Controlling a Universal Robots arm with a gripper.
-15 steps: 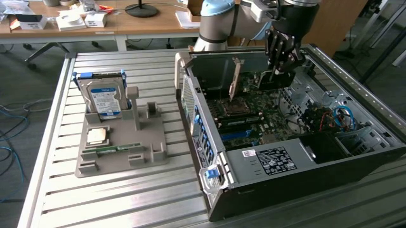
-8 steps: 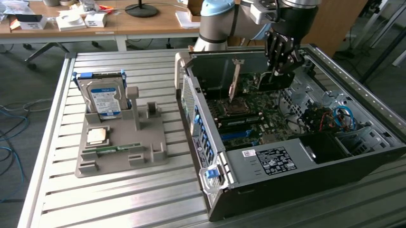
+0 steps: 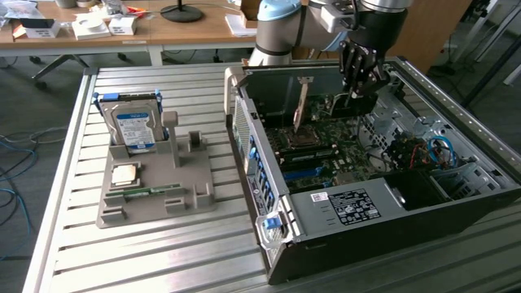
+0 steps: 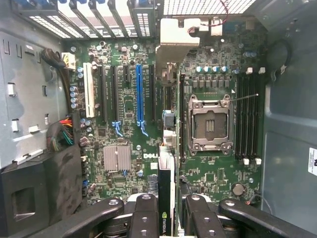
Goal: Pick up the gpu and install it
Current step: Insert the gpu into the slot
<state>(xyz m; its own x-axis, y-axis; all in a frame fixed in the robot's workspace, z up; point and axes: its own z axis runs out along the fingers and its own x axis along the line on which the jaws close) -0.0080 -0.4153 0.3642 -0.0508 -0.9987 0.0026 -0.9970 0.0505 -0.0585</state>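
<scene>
The gpu (image 3: 348, 107) is a thin dark card hanging upright inside the open computer case (image 3: 358, 207), above the motherboard. My gripper (image 3: 359, 78) reaches down from above and is shut on the card's upper edge. In the wrist view the gpu (image 4: 167, 168) is seen edge-on between the black fingers (image 4: 143, 218), with my gripper (image 4: 166, 220) closed around it. Its pale silver bracket (image 4: 176, 42) points toward the case's rear slot openings. The card lies over the black slots just beside the long blue slot (image 4: 139, 91), between it and the CPU socket (image 4: 210, 124).
On the slatted table at the exterior view's left, a grey holder (image 3: 155, 183) carries a blue-labelled hard drive (image 3: 134, 125), a CPU (image 3: 124, 175) and a green RAM stick (image 3: 146, 192). Case walls, cables (image 4: 62, 134) and the drive cage (image 3: 423, 183) ring the motherboard.
</scene>
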